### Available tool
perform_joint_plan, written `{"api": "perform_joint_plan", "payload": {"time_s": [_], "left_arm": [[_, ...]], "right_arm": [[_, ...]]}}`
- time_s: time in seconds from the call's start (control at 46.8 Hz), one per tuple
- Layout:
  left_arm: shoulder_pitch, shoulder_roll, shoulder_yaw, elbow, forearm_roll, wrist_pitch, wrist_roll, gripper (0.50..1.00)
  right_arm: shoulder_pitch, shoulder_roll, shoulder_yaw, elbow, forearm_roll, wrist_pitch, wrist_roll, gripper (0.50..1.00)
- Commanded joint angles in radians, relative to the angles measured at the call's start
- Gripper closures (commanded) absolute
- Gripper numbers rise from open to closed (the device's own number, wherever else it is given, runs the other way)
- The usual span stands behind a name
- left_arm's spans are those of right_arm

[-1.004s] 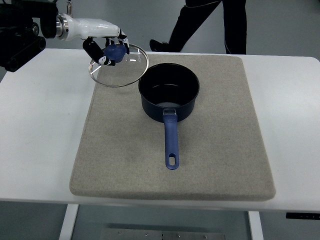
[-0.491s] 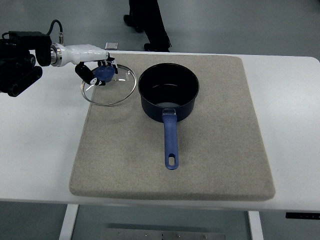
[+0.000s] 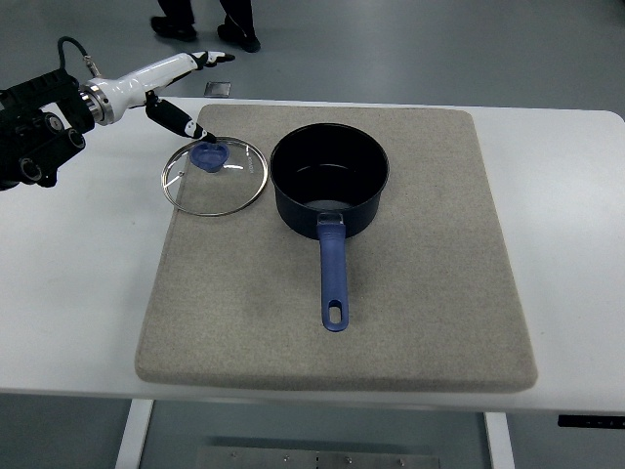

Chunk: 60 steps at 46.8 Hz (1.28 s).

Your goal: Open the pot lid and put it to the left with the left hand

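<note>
The left hand (image 3: 174, 86) hovers above the bench (image 3: 78, 254), fingers spread and holding nothing. Just below it, the glass lid (image 3: 215, 176) lies flat on the grey mat's (image 3: 410, 313) left edge, beside the open pot (image 3: 330, 181).

Glass pot lid (image 3: 215, 176) with blue knob, lying flat, upper left of frame. Dark blue pot (image 3: 329, 179), uncovered, just right of it, handle pointing toward bottom.

White table (image 3: 78, 283) carries a grey mat (image 3: 420, 293); the mat's edges lie inside the tabletop.
</note>
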<state>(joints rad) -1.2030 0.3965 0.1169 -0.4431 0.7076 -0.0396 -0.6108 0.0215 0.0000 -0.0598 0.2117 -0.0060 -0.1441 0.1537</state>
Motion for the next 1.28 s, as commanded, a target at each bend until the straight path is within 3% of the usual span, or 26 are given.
{"api": "perform_joint_plan", "payload": {"time_s": [0.0, 0.235, 0.555, 0.854, 1.26], "left_arm": [[0.013, -0.008, 0.000, 0.004, -0.118, 0.001, 0.000, 0.508], [0.068, -0.070, -0.043, 0.084, -0.356, 0.003, 0.000, 0.506], [0.167, -0.077, -0.356, 0.095, -0.477, -0.017, 0.000, 0.506], [0.223, -0.077, -0.576, 0.092, -0.481, -0.177, 0.000, 0.506], [0.224, -0.079, -0.588, 0.087, -0.502, -0.197, 0.000, 0.506]], "right_arm": [[0.000, 0.000, 0.000, 0.000, 0.000, 0.000, 0.001, 0.583], [0.000, 0.000, 0.000, 0.000, 0.000, 0.000, 0.001, 0.583], [0.000, 0.000, 0.000, 0.000, 0.000, 0.000, 0.001, 0.583], [0.000, 0.000, 0.003, 0.005, 0.004, 0.001, 0.000, 0.583], [-0.002, 0.000, -0.003, 0.014, -0.003, 0.001, 0.007, 0.583]]}}
